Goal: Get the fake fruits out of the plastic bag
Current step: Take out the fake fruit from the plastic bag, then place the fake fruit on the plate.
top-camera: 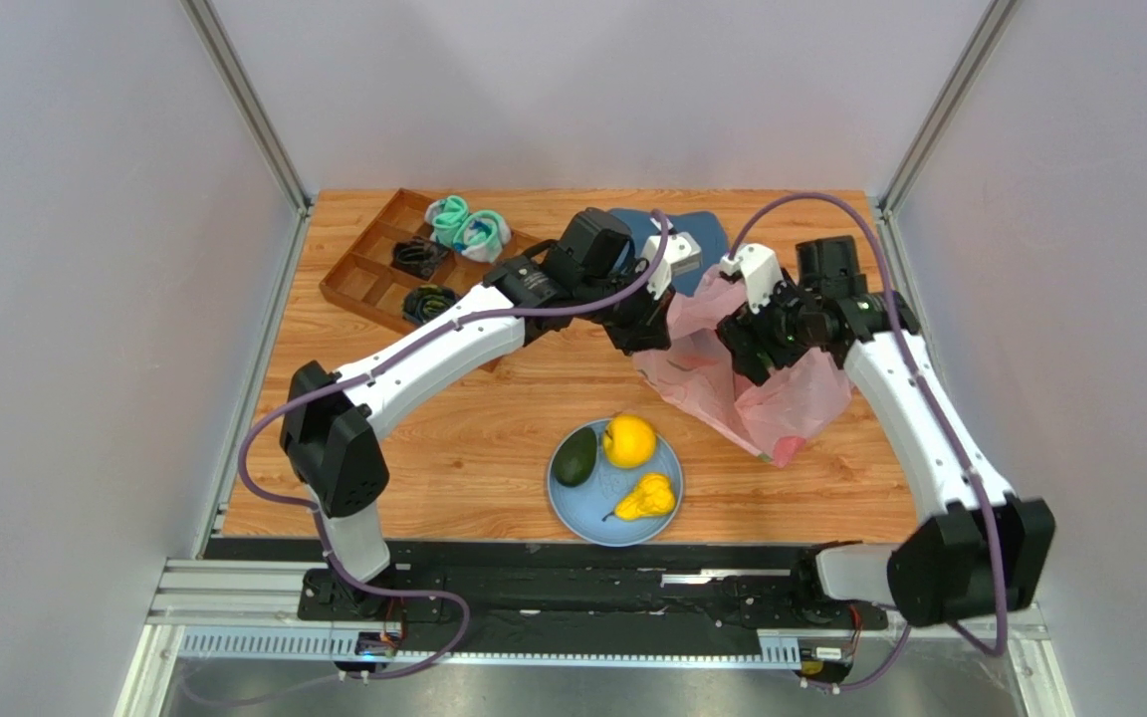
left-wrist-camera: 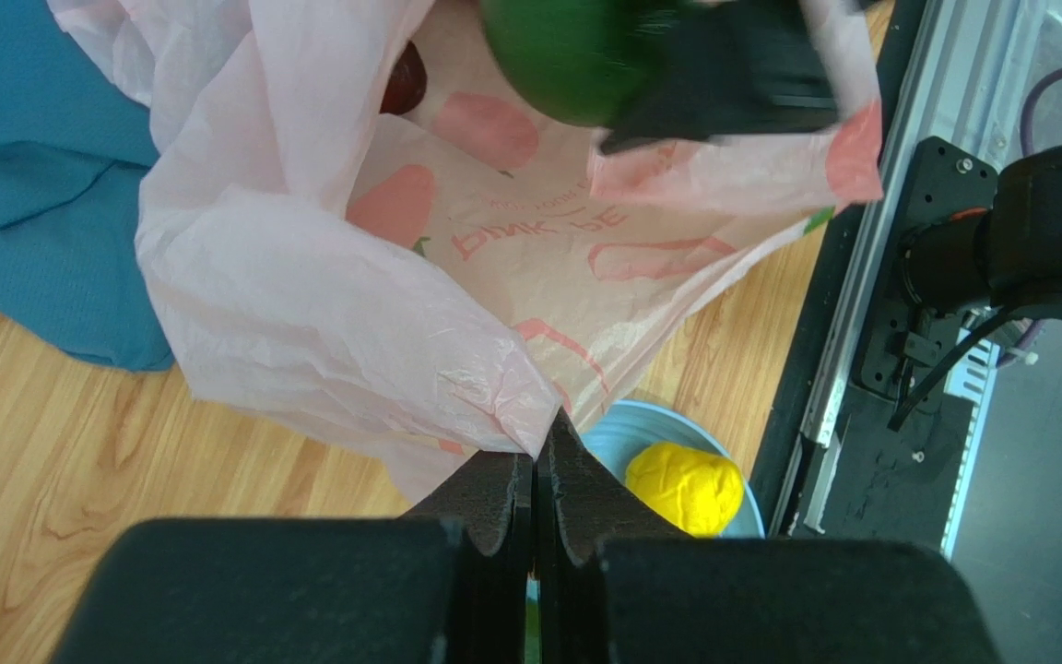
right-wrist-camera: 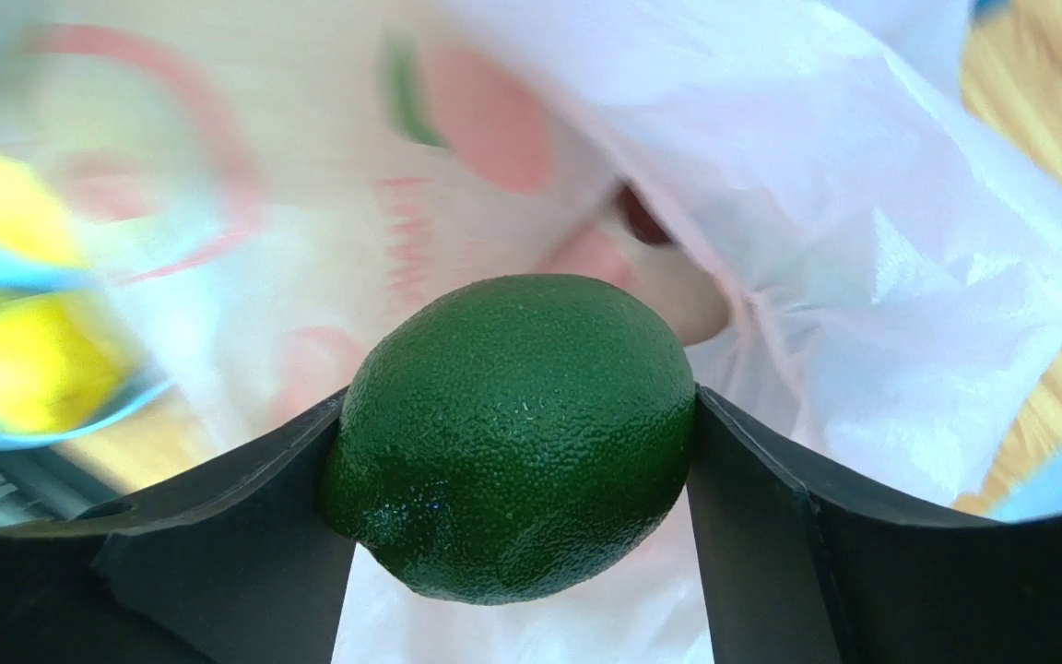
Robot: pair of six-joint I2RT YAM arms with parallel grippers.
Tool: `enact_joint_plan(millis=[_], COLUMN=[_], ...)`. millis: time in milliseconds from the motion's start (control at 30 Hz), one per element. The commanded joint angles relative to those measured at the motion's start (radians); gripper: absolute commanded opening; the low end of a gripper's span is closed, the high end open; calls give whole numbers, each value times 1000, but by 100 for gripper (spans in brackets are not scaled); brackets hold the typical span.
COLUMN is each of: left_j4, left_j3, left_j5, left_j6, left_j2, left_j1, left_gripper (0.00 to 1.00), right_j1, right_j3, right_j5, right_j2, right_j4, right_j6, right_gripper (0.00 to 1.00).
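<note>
The pink plastic bag (top-camera: 774,392) lies at the right of the table, its mouth lifted. My left gripper (left-wrist-camera: 538,464) is shut on the bag's edge (left-wrist-camera: 357,332) and holds it up. My right gripper (right-wrist-camera: 516,415) holds a dark green lime (right-wrist-camera: 512,432) above the bag's opening; the lime also shows in the left wrist view (left-wrist-camera: 571,56). A dark red fruit (right-wrist-camera: 643,219) lies inside the bag. On the blue plate (top-camera: 590,516) sit a yellow citrus (top-camera: 629,441), a yellow pear (top-camera: 646,498) and an avocado (top-camera: 577,457).
A dark blue cloth (top-camera: 684,239) lies behind the bag at the back. A brown wooden tray (top-camera: 370,269) with teal rolled socks (top-camera: 468,227) and black items stands at the back left. Black rails run along the near edge.
</note>
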Motion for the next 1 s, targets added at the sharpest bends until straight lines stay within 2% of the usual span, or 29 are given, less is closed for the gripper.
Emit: enact_joint_plan(millis=[0,67,100,133,200,233,300,333,433,600,733,867,933,967], left_j4=[10,1,-4,-10,-5,4,-1,-2,5,47,47,62,65,65], left_j3=[60,68,75,77,66,63,63,62,45,-52,-115,-188,-222,-230], left_j5=[-3,4,23,32,90,121,213,237,308,301,255,236,236,233], left_j6=[6,1,-3,-5,-67,-87,-142,-160,-216,-229,-187,-178,-173,-170], left_j2=[19,15,12,-1,-16,-30,-30,-33,-45,-131,-229,-294,-320,-324], left_j1=[12,30,41,53,108,131,203,228,322,418,431,431,431,431], left_gripper=[0,0,4,26,53,67,74,77,79,80,80,80,80,80], right_j1=[0,52,81,147,215,292,383,479,632,750,807,826,829,829], right_j3=[6,-19,-28,-36,-71,-85,-125,-139,-203,-304,-344,-337,-332,-335], right_j5=[-312,-369,-370,-371,-373,-365,-331,-315,-261,-261,-282,-324,-336,-357], right_j2=[-135,-208,-228,-247,-293,-305,-318,-319,-287,-160,-40,23,43,55], right_j4=[-171,-194,-193,-182,-149,-92,-38,23,156,333,443,477,474,476], right_j6=[-79,-116,-125,-131,-139,-139,-159,-170,-240,-398,-472,-501,-519,-525], right_gripper=[58,58,58,59,59,59,60,60,61,61,61,64,68,73])
